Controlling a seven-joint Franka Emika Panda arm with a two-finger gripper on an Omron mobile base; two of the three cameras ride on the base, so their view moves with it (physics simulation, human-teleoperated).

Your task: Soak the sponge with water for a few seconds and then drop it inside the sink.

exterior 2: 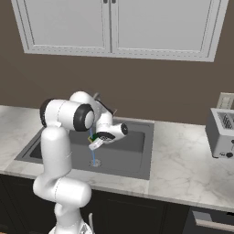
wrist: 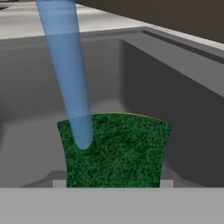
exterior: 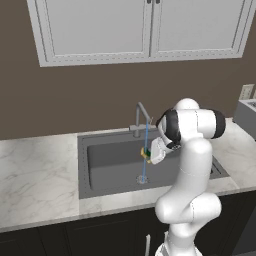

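The sponge (wrist: 116, 151) has its dark green face toward the hand camera and a thin yellow edge along its top. My gripper (wrist: 113, 183) is shut on it, holding it above the sink (wrist: 175, 96) basin. The water (wrist: 65, 65), a light-blue stream, comes down and meets the sponge's upper left part. From the base, the gripper (exterior: 149, 155) holds the sponge (exterior: 145, 153) in the water (exterior: 144, 167), which falls from the faucet (exterior: 140, 116) to the drain (exterior: 142, 179). In the right base view the gripper (exterior 2: 95, 144) and sponge (exterior 2: 92, 138) hang over the sink (exterior 2: 132, 148), with water (exterior 2: 93, 156) running below them.
A pale marble counter (exterior: 35, 175) surrounds the sink (exterior: 100, 155). On the counter at the right stands a grey toaster (exterior 2: 221, 132). White wall cabinets (exterior: 140, 30) hang above the brown back wall. Dark base cabinets run under the counter.
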